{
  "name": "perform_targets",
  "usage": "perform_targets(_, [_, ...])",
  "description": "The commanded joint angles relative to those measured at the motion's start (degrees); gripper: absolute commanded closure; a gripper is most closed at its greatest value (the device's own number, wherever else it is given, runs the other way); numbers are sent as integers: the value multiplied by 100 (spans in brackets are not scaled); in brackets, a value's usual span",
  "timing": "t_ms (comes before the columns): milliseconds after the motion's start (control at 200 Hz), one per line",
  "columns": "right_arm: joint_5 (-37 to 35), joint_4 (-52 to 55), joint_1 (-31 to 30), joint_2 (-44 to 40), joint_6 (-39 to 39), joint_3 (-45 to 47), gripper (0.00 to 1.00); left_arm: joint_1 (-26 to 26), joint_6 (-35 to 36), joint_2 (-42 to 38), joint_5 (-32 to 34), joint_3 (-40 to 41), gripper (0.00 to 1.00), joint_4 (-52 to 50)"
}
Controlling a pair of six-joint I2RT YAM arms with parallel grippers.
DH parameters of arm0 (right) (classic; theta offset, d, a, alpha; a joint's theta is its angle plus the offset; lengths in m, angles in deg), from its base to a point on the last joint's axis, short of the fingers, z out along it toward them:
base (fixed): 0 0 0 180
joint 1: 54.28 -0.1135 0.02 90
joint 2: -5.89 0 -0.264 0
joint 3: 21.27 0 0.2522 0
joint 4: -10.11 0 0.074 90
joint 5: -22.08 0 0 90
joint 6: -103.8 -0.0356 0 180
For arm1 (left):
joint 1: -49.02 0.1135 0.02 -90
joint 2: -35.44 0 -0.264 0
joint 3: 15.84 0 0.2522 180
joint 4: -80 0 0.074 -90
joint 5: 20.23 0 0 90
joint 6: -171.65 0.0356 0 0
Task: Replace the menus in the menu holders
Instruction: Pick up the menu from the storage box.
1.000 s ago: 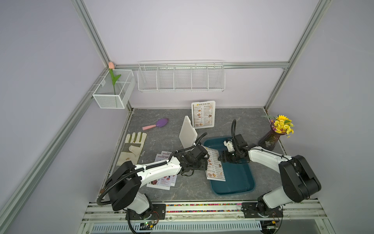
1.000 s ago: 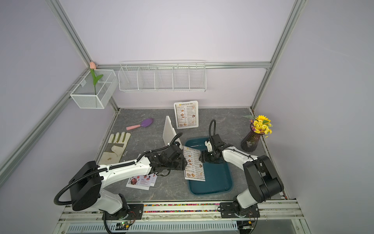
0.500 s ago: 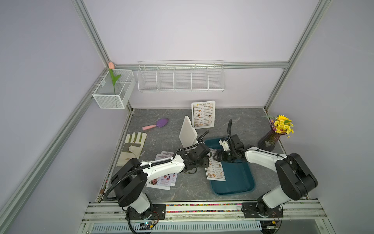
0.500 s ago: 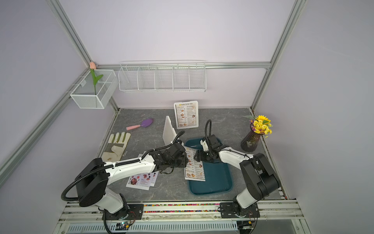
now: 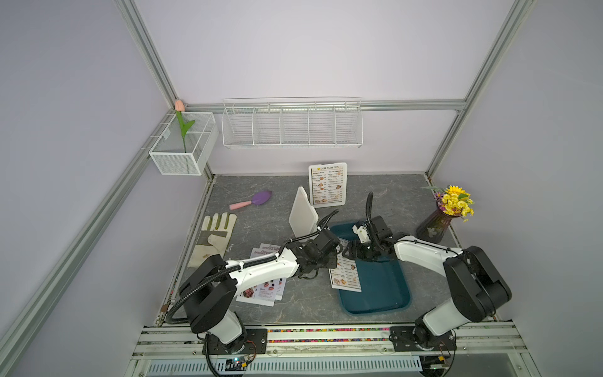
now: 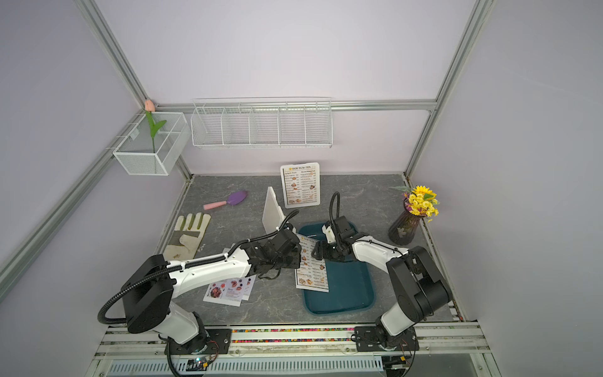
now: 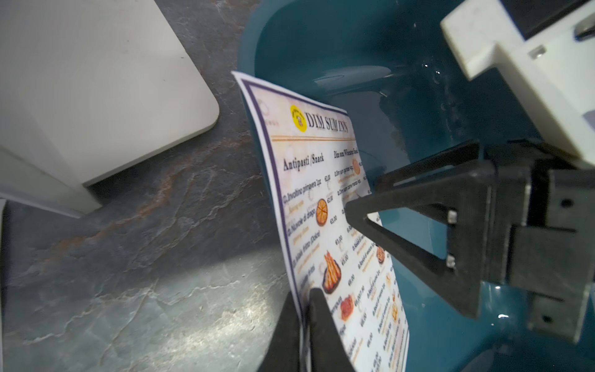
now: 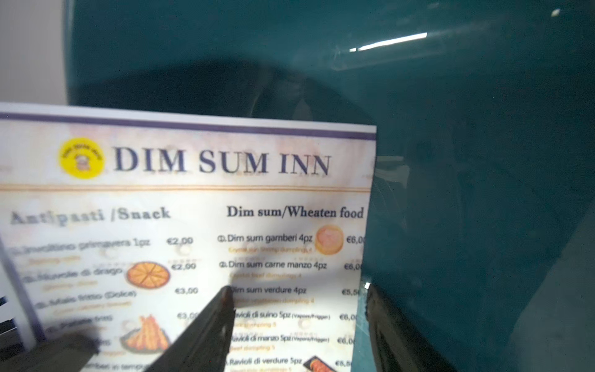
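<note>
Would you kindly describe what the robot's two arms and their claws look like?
The left arm and right arm share glossy white link shells and bulky black joint housings. A black ribbed cable conduit loops along the left one; a shorter black cable arches over the right wrist. The left claw and right claw are matte black, tapering to points; the right one is built of open triangular frames.

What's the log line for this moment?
left gripper: shut on DIM SUM INN menu edge | right gripper: open at its other edge | menu: partly over teal tray
</note>
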Motion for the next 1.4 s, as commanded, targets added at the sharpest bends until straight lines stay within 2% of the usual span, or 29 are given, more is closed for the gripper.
perform_targets(0, [-17, 587, 45, -139, 141, -107, 30, 1, 77, -176, 185, -242, 89, -261])
perform_targets(155, [2, 863, 135, -486, 343, -239, 28, -4, 237, -230, 122, -407, 93, -401])
perform_targets(260, [150, 1034, 195, -831, 666, -339, 25, -6, 465, -257, 80, -590, 100, -500])
perform_targets(460, [724, 1147, 301, -1240, 1406, -436, 24, -8, 1005, -237, 120, -1143, 100, -878])
perform_targets(570, [1208, 744, 367, -1644, 1755, -224, 23, -13, 1451, -341, 210, -1781, 100, -1384])
perform_targets(785, [2219, -237, 868, -2472, 1864, 185, 20, 2, 2618, -579, 300, -2893, 100, -1971])
perform_targets(1110, [4060, -728, 1243, -2215, 2479, -245, 18, -5, 3698, -748, -459, -4079, 100, -2727])
perform_targets(1225, [4489, -861, 1242, -2111, 2586, -430, 18, 3, 3882, -891, -520, -4149, 100, -2775])
perform_targets(1395, [4702, -1668, 1241, -2214, 2162, -436, 19, 114, 3789, -1044, -660, -3945, 100, -2567])
